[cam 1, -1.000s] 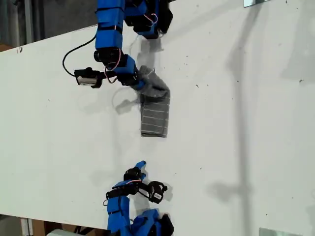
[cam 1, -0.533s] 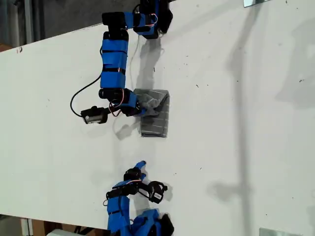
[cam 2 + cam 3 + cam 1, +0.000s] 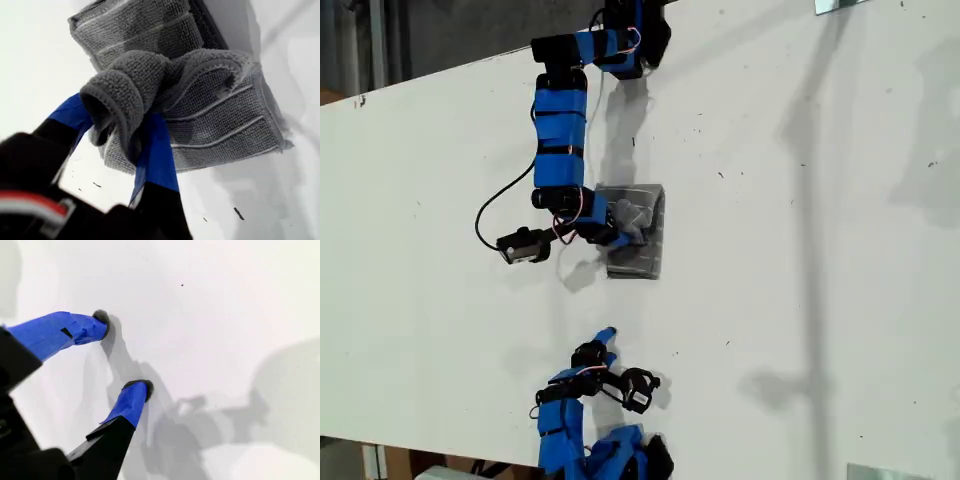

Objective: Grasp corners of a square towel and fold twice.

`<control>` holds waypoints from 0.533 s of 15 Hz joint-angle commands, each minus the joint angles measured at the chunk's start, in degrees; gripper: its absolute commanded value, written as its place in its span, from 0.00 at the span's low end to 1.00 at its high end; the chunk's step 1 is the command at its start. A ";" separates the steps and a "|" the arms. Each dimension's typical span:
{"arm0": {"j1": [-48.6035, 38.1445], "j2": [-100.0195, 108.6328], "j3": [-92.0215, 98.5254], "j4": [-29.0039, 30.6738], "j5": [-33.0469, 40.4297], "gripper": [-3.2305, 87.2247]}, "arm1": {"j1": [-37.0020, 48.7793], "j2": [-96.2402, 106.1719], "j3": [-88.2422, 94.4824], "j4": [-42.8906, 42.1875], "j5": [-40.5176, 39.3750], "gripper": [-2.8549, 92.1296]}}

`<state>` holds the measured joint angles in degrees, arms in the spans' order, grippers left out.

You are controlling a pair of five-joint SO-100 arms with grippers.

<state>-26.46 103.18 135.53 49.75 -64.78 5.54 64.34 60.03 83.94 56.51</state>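
Note:
The grey striped towel (image 3: pixel 642 250) lies folded into a small pad near the table's middle in the exterior view. My first gripper (image 3: pixel 622 231) reaches down from the exterior view's top and is opening around a bunched fold of the towel (image 3: pixel 125 90). That fold is lifted over the flat layers (image 3: pixel 225 125), and the blue fingers (image 3: pixel 159 155) are parting on either side of it. I cannot pick out which of the corners was held. My second gripper (image 3: pixel 608 335) rests near the exterior view's bottom, apart from the towel. Its wrist view shows it open (image 3: pixel 124 351) over bare table.
The white table (image 3: pixel 800 200) stretches wide to the exterior view's right of the towel. A black camera and its cable (image 3: pixel 523 246) hang off the first arm on the exterior view's left. Metal brackets (image 3: pixel 840 5) sit at the table's corners on the exterior view's right.
My first gripper has carried the towel's held edge toward the exterior view's bottom, folding it over the rest, so the towel is now shorter. The second arm has not moved.

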 commanded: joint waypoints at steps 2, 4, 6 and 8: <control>0.53 1.41 -0.09 -0.53 -0.70 0.28 | -1.76 5.62 -4.22 0.44 -0.70 0.20; 0.53 1.41 -0.09 -0.53 -0.79 0.28 | -1.85 7.91 -4.22 0.53 -0.70 0.21; 0.44 1.41 -0.09 -0.62 -0.79 0.28 | -0.97 11.34 -4.66 0.00 -1.23 0.20; 0.35 1.41 -0.09 -0.62 -0.88 0.28 | -0.09 14.33 -4.92 -0.53 -1.93 0.20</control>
<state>-26.46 103.18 135.70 49.66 -64.86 4.66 72.77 58.89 84.11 55.46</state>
